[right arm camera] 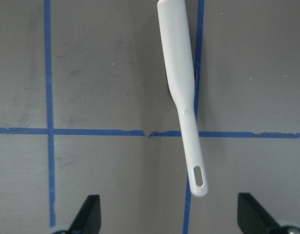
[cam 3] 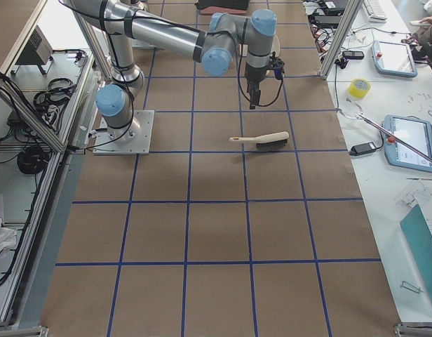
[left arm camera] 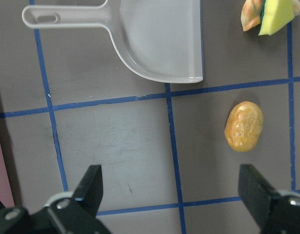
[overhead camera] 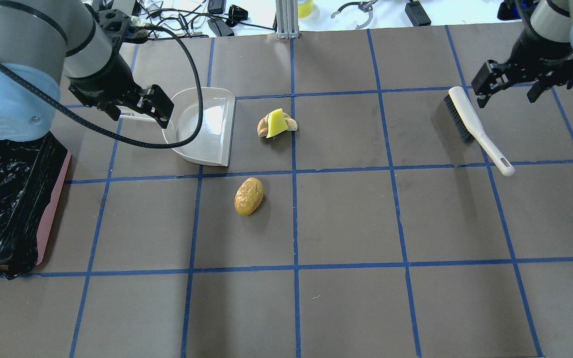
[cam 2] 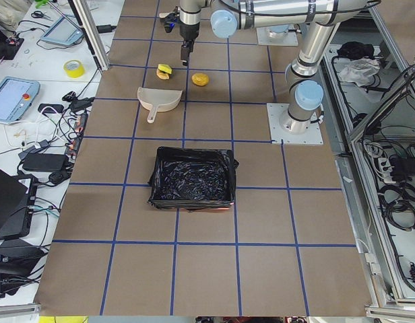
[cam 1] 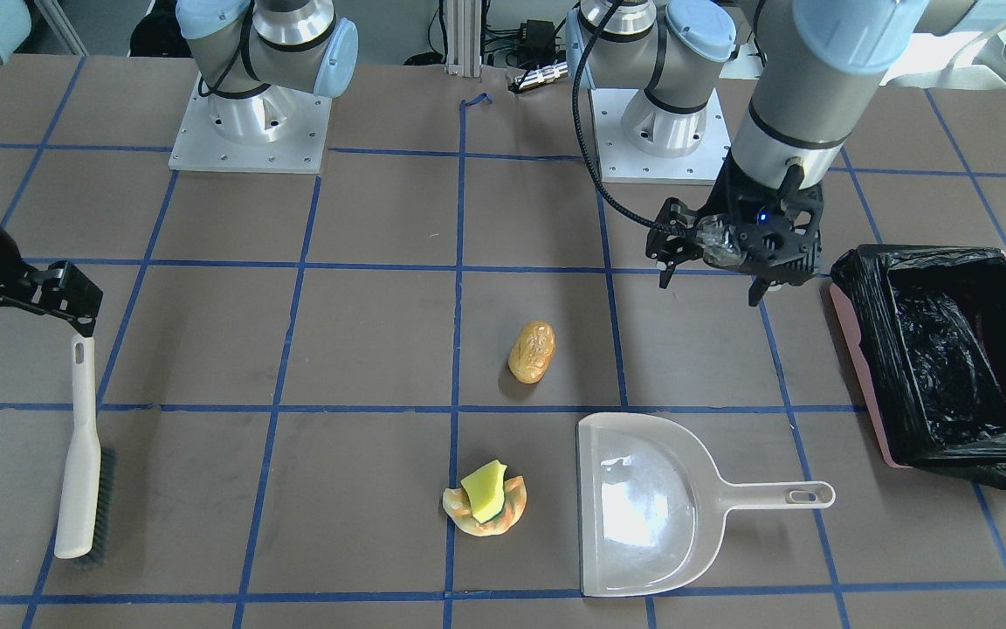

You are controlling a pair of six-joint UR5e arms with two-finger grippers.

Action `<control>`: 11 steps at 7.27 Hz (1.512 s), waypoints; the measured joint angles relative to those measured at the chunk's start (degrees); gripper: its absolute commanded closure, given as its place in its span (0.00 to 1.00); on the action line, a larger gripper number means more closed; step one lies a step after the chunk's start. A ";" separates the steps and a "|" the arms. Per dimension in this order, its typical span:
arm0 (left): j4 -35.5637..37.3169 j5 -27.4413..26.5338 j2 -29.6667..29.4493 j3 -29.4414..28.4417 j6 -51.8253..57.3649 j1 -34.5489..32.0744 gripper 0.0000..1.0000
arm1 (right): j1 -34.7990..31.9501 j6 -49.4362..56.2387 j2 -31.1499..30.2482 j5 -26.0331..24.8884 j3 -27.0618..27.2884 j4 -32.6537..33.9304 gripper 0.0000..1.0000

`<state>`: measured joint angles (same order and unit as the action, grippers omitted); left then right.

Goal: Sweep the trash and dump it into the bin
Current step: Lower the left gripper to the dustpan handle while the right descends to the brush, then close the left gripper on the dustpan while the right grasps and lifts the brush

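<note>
The trash lies mid-table: a golden-brown potato-like lump (cam 1: 532, 351) (overhead camera: 248, 196) (left arm camera: 243, 126), and a yellow sponge wedge (cam 1: 484, 489) (overhead camera: 277, 122) resting on an orange-tan pastry ring (cam 1: 503, 515) (overhead camera: 262, 127). The pink bin (cam 1: 852, 332) (overhead camera: 51, 209) with its black bag stands at the table's left end. My left gripper (overhead camera: 137, 114) (left arm camera: 172, 195) is open and empty above the table, near the pale dustpan (cam 1: 643, 507) (overhead camera: 202, 124) (left arm camera: 159, 39). My right gripper (overhead camera: 515, 92) (right arm camera: 170, 217) is open and empty, above the handle end of the cream brush (cam 1: 79, 472) (overhead camera: 475, 127) (right arm camera: 181, 87).
The dustpan's open edge faces the sponge and ring; its handle (left arm camera: 67, 14) points toward the bin's side. The brush lies flat on the right side of the table, bristles on one side. Blue tape lines grid the brown table. Both arm bases (cam 1: 250, 122) stand at the robot's edge.
</note>
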<state>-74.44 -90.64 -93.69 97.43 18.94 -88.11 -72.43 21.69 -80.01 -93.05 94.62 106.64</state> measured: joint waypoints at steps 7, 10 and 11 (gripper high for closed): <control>17.37 -1.53 -20.21 -4.10 68.52 6.15 0.00 | 6.26 17.18 4.70 3.30 18.50 25.94 0.04; 17.82 -4.39 -26.08 -8.69 82.75 7.50 0.00 | 6.74 17.82 4.59 3.40 19.42 26.19 0.34; 17.83 -4.37 -27.24 -9.07 83.26 7.95 0.00 | 6.76 18.04 4.71 3.41 19.22 26.56 0.41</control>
<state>-56.61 -95.02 -120.93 88.35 102.20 -80.16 -65.66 39.73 -75.30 -89.64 113.84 133.20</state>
